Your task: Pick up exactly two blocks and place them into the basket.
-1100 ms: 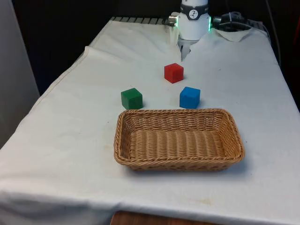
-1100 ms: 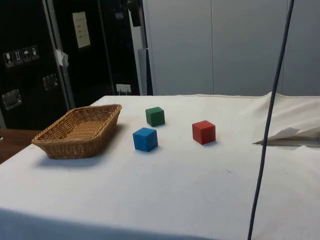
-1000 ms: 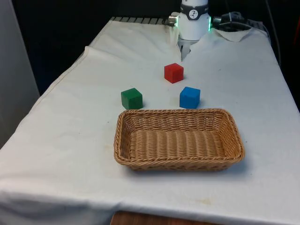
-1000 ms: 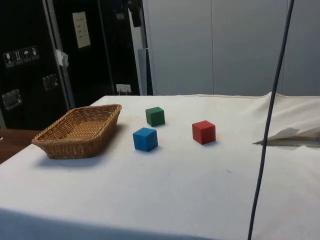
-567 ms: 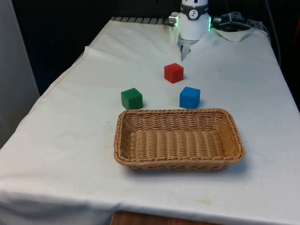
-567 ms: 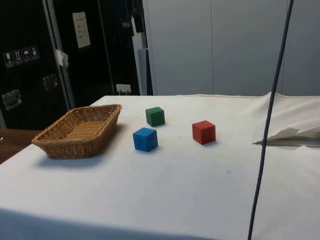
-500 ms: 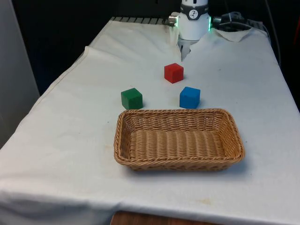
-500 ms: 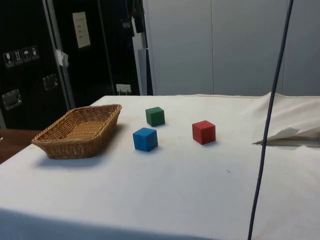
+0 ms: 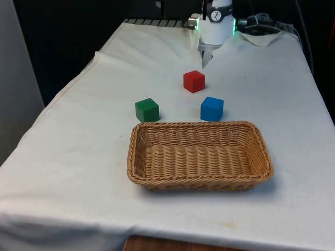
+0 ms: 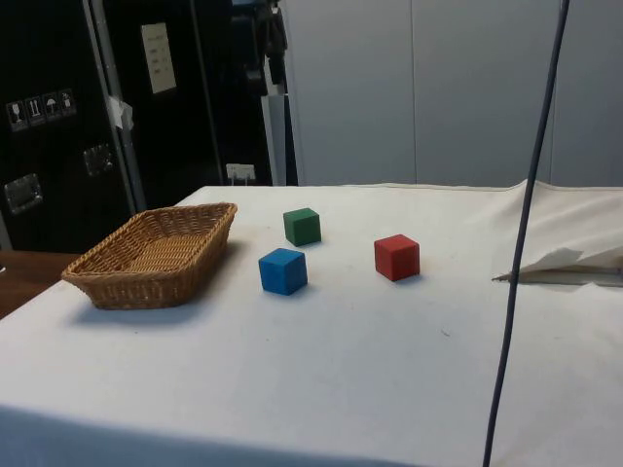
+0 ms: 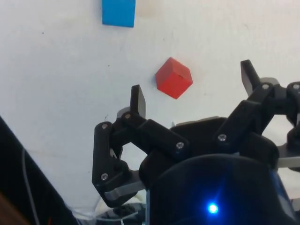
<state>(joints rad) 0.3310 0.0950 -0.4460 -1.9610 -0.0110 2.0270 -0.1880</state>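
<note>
Three blocks lie on the white cloth just beyond the wicker basket (image 9: pixel 137 157) (image 10: pixel 146 288): a green block (image 9: pixel 147 110) (image 10: pixel 303 226), a blue block (image 9: pixel 212 108) (image 10: pixel 283 270) (image 11: pixel 119 11) and a red block (image 9: pixel 194 81) (image 10: pixel 396 257) (image 11: pixel 174 84). The basket holds nothing. My gripper (image 11: pixel 193 86) hangs high above the table, open, with nothing between its fingers. In the wrist view the red block sits far below, between the two fingertips (image 11: pixel 137 96), and the blue block lies further off.
The robot's white base (image 9: pixel 216 29) stands at the table's far end, beyond the red block. A dark cable (image 10: pixel 521 243) hangs in front of the side view. The cloth bunches into a fold (image 10: pixel 569 263) near the base.
The three blocks and the basket have not moved. A dark shape high in the side view has shifted slightly downwards.
</note>
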